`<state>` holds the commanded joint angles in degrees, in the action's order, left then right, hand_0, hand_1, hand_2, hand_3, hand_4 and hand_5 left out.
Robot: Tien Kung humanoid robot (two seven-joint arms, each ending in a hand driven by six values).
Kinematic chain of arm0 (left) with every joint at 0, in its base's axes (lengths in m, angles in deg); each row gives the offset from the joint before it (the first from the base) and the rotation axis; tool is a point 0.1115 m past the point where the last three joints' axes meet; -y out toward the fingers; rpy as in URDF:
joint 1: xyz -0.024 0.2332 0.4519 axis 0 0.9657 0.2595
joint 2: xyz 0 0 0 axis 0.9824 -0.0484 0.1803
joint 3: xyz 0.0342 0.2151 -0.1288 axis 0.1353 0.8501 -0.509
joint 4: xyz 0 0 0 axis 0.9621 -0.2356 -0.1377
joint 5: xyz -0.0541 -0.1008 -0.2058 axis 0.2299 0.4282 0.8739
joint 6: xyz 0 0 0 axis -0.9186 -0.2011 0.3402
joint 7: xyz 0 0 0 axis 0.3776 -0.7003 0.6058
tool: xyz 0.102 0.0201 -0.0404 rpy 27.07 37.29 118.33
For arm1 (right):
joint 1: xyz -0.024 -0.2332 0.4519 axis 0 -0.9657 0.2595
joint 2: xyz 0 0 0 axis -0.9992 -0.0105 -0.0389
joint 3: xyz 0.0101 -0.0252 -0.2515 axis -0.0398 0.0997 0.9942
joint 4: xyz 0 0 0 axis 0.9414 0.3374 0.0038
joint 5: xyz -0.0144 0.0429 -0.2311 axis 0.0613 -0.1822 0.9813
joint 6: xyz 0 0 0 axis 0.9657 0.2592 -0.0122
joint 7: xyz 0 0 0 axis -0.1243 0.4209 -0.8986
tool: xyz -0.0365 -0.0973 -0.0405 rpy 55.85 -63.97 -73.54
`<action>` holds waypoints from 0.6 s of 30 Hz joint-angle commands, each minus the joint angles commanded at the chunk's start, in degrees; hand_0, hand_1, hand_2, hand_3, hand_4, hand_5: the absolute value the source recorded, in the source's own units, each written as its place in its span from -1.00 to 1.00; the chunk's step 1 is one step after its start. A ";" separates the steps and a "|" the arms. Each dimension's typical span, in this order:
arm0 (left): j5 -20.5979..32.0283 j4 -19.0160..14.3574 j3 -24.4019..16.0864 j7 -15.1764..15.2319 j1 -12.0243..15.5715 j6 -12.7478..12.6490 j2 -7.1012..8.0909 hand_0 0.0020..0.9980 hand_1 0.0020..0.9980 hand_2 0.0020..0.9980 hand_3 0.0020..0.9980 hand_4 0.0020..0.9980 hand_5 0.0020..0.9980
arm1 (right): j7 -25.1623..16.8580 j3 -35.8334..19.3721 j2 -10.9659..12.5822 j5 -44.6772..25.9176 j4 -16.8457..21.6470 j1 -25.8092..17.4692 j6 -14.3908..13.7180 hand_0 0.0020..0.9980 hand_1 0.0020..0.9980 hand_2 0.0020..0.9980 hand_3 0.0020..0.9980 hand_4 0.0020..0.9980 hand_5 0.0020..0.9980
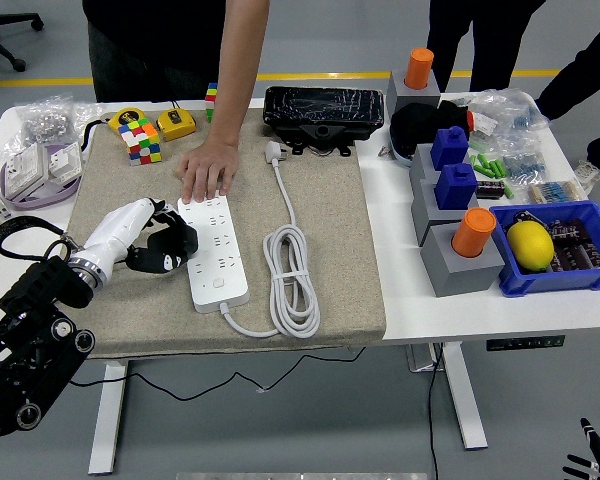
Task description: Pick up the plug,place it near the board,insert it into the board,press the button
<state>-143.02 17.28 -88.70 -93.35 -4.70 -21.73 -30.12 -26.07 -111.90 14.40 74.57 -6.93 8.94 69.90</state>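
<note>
The white power strip (216, 250) lies on the beige mat (320, 200), with its button (220, 283) at the near end. Its white plug (274, 152) lies unplugged at the mat's far side, and the cable runs down to a coil (292, 285) right of the strip. My left hand (170, 246) sits against the strip's left edge, black fingers curled, holding nothing. A person's hand (208, 172) presses flat on the strip's far end. My right hand (590, 460) barely shows in the lower right corner, below the table.
Rubik's cubes (142, 140) and a yellow tape measure (176, 124) lie at the mat's far left. A black box (315, 108) stands behind the plug. Grey stands with blue and orange pegs (458, 215) and a blue bin (555, 250) holding a lemon fill the right side.
</note>
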 joint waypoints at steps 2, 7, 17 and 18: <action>0.00 0.01 0.02 0.01 0.00 -0.03 0.01 0.44 0.63 0.54 0.34 0.53 -1.00 | 0.00 -0.06 0.01 0.03 0.00 0.00 0.00 0.51 0.27 0.23 0.29 1.00 1.00; -0.05 -0.10 0.11 0.06 -0.02 -0.07 0.06 0.44 0.63 0.54 0.34 0.53 -1.00 | -0.05 -0.14 -0.01 0.08 0.00 -0.07 -0.04 0.51 0.27 0.23 0.29 1.00 1.00; 0.41 -0.90 0.63 0.21 0.15 0.19 0.27 0.45 0.64 0.55 0.35 0.56 -1.00 | -0.23 -0.13 0.04 -0.02 0.00 -0.18 -0.37 0.50 0.27 0.23 0.29 1.00 1.00; 0.57 -1.11 0.65 0.22 0.17 0.33 0.33 0.45 0.64 0.55 0.35 0.56 -1.00 | -0.21 -0.13 0.03 -0.03 0.00 -0.19 -0.38 0.50 0.27 0.23 0.29 1.00 1.00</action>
<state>-142.46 16.17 -88.05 -93.13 -4.53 -21.40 -29.79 -26.28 -112.02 14.43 74.54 -6.93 8.74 69.52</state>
